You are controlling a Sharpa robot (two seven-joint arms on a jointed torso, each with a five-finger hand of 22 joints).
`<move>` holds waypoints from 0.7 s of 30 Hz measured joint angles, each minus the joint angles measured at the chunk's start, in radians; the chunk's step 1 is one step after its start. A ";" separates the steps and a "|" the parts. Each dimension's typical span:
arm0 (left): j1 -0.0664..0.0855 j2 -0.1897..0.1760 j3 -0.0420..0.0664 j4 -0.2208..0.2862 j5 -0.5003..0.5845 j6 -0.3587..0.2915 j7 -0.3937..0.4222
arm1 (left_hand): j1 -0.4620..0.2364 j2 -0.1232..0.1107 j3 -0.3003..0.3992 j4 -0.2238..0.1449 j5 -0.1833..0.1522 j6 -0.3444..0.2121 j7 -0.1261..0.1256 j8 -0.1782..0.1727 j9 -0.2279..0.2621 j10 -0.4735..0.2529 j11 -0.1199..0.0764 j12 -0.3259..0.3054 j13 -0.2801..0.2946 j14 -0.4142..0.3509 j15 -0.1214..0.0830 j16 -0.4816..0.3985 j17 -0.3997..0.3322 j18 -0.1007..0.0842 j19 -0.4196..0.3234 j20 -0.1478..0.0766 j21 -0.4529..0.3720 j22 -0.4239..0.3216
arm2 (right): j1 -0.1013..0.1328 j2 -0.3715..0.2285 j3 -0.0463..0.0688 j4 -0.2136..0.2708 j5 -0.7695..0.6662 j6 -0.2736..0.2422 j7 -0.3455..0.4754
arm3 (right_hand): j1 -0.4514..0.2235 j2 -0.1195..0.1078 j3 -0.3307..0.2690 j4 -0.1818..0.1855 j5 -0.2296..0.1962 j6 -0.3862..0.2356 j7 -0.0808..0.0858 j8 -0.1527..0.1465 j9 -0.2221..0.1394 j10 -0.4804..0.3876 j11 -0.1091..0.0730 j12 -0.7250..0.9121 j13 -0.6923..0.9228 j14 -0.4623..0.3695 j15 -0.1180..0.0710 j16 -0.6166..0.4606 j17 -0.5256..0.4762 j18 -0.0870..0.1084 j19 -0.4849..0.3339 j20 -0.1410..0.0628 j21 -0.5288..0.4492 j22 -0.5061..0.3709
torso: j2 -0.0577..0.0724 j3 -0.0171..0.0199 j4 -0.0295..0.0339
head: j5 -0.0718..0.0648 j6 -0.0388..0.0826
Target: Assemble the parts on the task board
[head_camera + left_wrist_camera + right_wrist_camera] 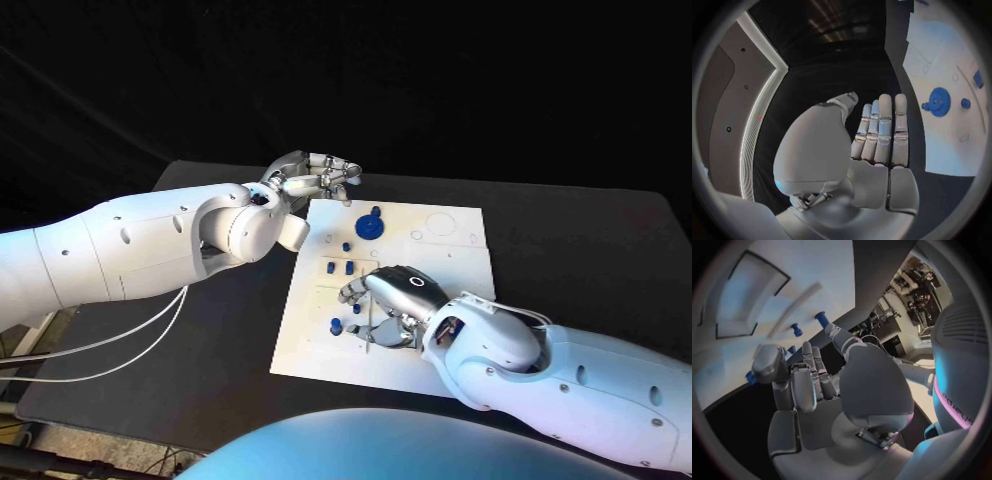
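The white task board lies in the middle of the black table. A blue gear sits near its far left side, also in the left wrist view. Small blue pegs stand below the gear, and another blue piece lies further forward. My right hand hovers well above the board's middle, fingers bent down above the pegs, with nothing visibly held. My left hand is raised over the board's far left corner, its fingers straight and side by side, holding nothing.
The board has outlined recesses and small holes near its far right corner. Black table surface surrounds the board on all sides. White cables hang from my left arm over the table's left edge.
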 measured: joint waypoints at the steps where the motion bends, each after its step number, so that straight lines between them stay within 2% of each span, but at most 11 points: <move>1: 0.000 0.000 0.000 0.000 0.000 0.000 0.000 | 0.000 0.000 0.000 0.000 0.000 0.000 0.000 0.000 0.000 0.000 0.000 0.000 0.000 0.000 0.000 0.000 0.000 0.000 0.000 0.000 0.000 0.000 | 0.008 -0.020 0.002 0.012 0.021 -0.012 0.007 | 0.000 0.000 -0.002 0.002 0.000 0.005 0.002 0.000 -0.002 0.016 -0.004 0.012 0.001 0.000 0.000 0.001 0.007 0.000 0.004 -0.004 0.013 0.000 | 0.000 -0.0004 0.0000 | -0.002 0.000; 5: 0.000 -0.003 0.000 0.000 0.000 0.001 -0.001 | 0.000 0.000 0.000 0.000 0.000 0.000 0.000 0.000 0.000 0.000 0.000 0.000 0.000 0.000 0.000 0.000 0.000 0.000 0.000 0.000 0.000 0.000 | 0.057 -0.126 0.009 0.054 0.165 -0.039 0.030 | -0.022 0.005 0.013 0.025 0.010 0.037 -0.001 0.012 -0.009 0.138 -0.020 0.077 0.024 -0.002 -0.010 0.014 0.035 0.000 0.040 -0.018 0.079 0.000 | -0.001 -0.0010 -0.0016 | -0.014 0.000; 6: 0.000 -0.003 -0.001 0.000 0.000 0.001 -0.001 | 0.000 0.000 0.000 0.000 0.000 0.000 0.000 0.000 0.000 0.000 0.000 0.000 0.000 0.000 0.000 0.000 0.000 0.000 0.000 0.000 0.000 0.000 | 0.061 -0.134 0.009 0.056 0.178 -0.039 0.031 | -0.044 0.000 0.008 0.040 0.005 0.043 -0.018 0.012 -0.009 0.236 -0.046 0.144 0.062 -0.003 -0.031 0.014 0.039 0.000 0.052 -0.030 0.095 0.000 | -0.002 -0.0012 -0.0025 | -0.018 0.000; 7: 0.000 -0.004 -0.001 0.000 0.000 0.001 -0.001 | 0.000 0.000 0.000 0.000 0.000 0.000 0.000 0.000 0.000 0.000 0.000 0.000 0.000 0.000 0.000 0.000 0.000 0.000 0.000 0.000 0.000 0.000 | 0.075 -0.168 0.010 0.061 0.228 -0.039 0.034 | -0.047 -0.001 0.007 0.041 0.004 0.045 -0.021 0.012 -0.009 0.248 -0.049 0.153 0.068 -0.003 -0.034 0.014 0.040 0.000 0.053 -0.031 0.098 0.000 | -0.002 -0.0015 -0.0034 | -0.020 0.000; 8: 0.000 -0.005 -0.001 -0.001 0.000 0.001 -0.001 | 0.000 0.000 0.000 0.000 0.000 0.000 0.000 0.000 0.000 0.000 0.000 0.000 0.000 0.000 0.000 0.000 0.000 0.000 0.000 0.000 0.000 0.000 | 0.083 -0.193 0.011 0.065 0.264 -0.039 0.035 | -0.059 -0.008 -0.003 0.051 0.004 0.058 -0.034 0.024 -0.004 0.278 -0.065 0.215 0.121 -0.002 -0.050 0.014 0.043 0.000 0.063 -0.046 0.112 0.000 | -0.002 -0.0014 -0.0044 | -0.023 0.000; 10: 0.000 -0.005 -0.001 -0.001 0.000 0.001 -0.001 | 0.000 0.000 0.000 0.000 0.000 0.000 0.000 0.000 0.000 0.000 0.000 0.000 0.000 0.000 0.000 0.000 0.000 0.000 0.000 0.000 0.000 0.000 | 0.096 -0.247 0.011 0.073 0.338 -0.037 0.035 | -0.064 -0.013 -0.023 0.071 0.004 0.068 -0.050 0.038 0.017 0.279 -0.085 0.373 0.272 -0.003 -0.062 0.026 0.062 -0.009 0.083 -0.069 0.169 0.000 | -0.004 -0.0020 -0.0077 | -0.031 0.000; 12: 0.000 -0.006 -0.001 -0.001 0.000 0.001 -0.001 | 0.000 0.000 0.000 0.000 0.000 0.000 0.000 0.000 0.000 0.000 0.000 0.000 0.000 0.000 0.000 0.000 0.000 0.000 0.000 0.000 0.000 0.000 | 0.101 -0.288 0.011 0.081 0.391 -0.033 0.032 | -0.068 -0.017 -0.046 0.094 -0.001 0.074 -0.056 0.056 0.051 0.318 -0.091 0.728 0.648 -0.001 -0.064 0.054 0.092 -0.024 0.096 -0.077 0.213 0.000 | -0.005 -0.0020 -0.0103 | -0.038 0.000; 14: 0.000 -0.006 -0.002 -0.001 0.000 0.002 -0.001 | 0.000 0.000 0.000 0.000 0.000 0.000 0.000 0.000 0.000 0.000 0.000 0.000 0.000 0.000 0.000 0.000 0.000 0.000 0.000 0.000 0.000 0.000 | 0.105 -0.336 0.009 0.094 0.434 -0.028 0.027 | -0.068 -0.017 -0.074 0.120 -0.001 0.080 -0.063 0.082 0.102 0.402 -0.096 1.084 1.001 -0.002 -0.070 0.090 0.097 -0.024 0.097 -0.079 0.254 0.000 | -0.007 -0.0022 -0.0132 | -0.046 0.000; 17: 0.000 -0.007 -0.003 -0.001 -0.001 0.002 -0.001 | 0.000 0.000 0.000 0.000 0.000 0.000 0.000 0.000 0.000 0.000 0.000 0.000 0.000 0.000 0.000 0.000 0.000 0.000 0.000 0.000 0.000 -0.001 | 0.103 -0.390 0.006 0.114 0.456 -0.021 0.012 | -0.067 -0.017 -0.129 0.150 -0.008 0.088 -0.070 0.105 0.157 0.464 -0.098 1.269 1.118 -0.002 -0.070 0.125 0.097 -0.024 0.097 -0.079 0.286 0.000 | -0.008 -0.0021 -0.0173 | -0.059 0.000; 19: 0.000 -0.007 -0.004 -0.001 -0.002 0.002 -0.001 | 0.000 0.000 0.000 0.000 0.000 0.000 0.000 0.000 0.000 0.000 0.000 0.000 0.000 0.000 0.000 0.000 0.000 0.000 0.000 0.000 0.000 -0.001 | 0.098 -0.414 0.003 0.128 0.456 -0.016 -0.002 | -0.059 -0.008 -0.180 0.179 -0.014 0.088 -0.070 0.109 0.179 0.473 -0.100 1.302 1.127 -0.002 -0.070 0.134 0.097 -0.040 0.097 -0.079 0.300 0.000 | -0.010 -0.0022 -0.0201 | -0.066 0.000; 21: -0.001 -0.007 -0.004 -0.001 -0.002 0.002 -0.001 | -0.002 -0.002 0.000 0.000 0.000 0.000 0.000 0.000 0.000 0.000 0.000 0.000 -0.001 0.000 0.000 0.000 0.000 0.000 0.000 0.000 0.000 -0.001 | 0.092 -0.439 -0.001 0.144 0.453 -0.013 -0.023 | -0.047 0.004 -0.234 0.219 -0.033 0.083 -0.076 0.109 0.193 0.473 -0.100 1.307 1.127 -0.002 -0.070 0.135 0.097 -0.040 0.097 -0.079 0.308 0.000 | -0.010 -0.0026 -0.0221 | -0.071 0.000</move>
